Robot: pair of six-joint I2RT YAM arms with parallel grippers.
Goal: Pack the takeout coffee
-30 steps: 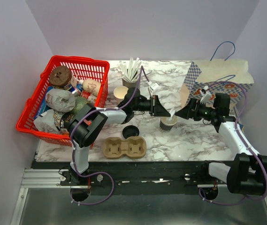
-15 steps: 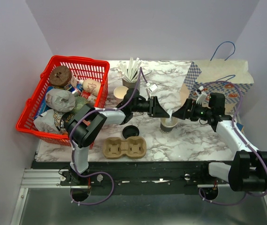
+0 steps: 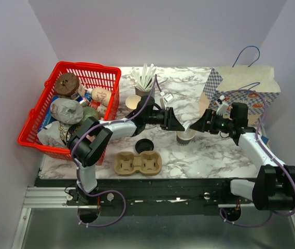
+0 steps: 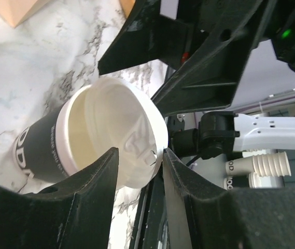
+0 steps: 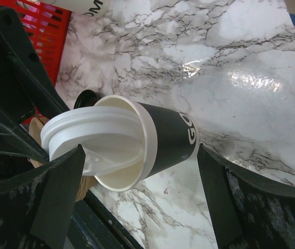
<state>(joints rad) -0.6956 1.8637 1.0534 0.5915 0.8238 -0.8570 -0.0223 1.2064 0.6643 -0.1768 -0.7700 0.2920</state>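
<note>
White plastic lid (image 4: 131,129) sits tilted, half off the rim of the takeout coffee (image 3: 185,137), which stands mid-way along the marble table (image 3: 217,153) between both arms. The left gripper (image 3: 180,124), clenched a second ago, has released, its fingers now parted around the lid's edge. The right gripper (image 3: 199,126) remains spread wide, flanking the cup.

A dark paper takeout coffee cup (image 3: 185,138) stands mid-way along the white marbled tabletop (image 3: 214,155), with its white plastic lid (image 3: 189,127) tilted on the rim. From the cup, the round black lid (image 3: 144,145) lies at 9 o'clock and the brown cardboard cup carrier (image 3: 138,163) at 8. The cream paper cup (image 3: 133,101) stands at 10, with the red plastic basket (image 3: 85,66) beyond it. The chequered paper bag (image 3: 240,85) is at 2.
</note>
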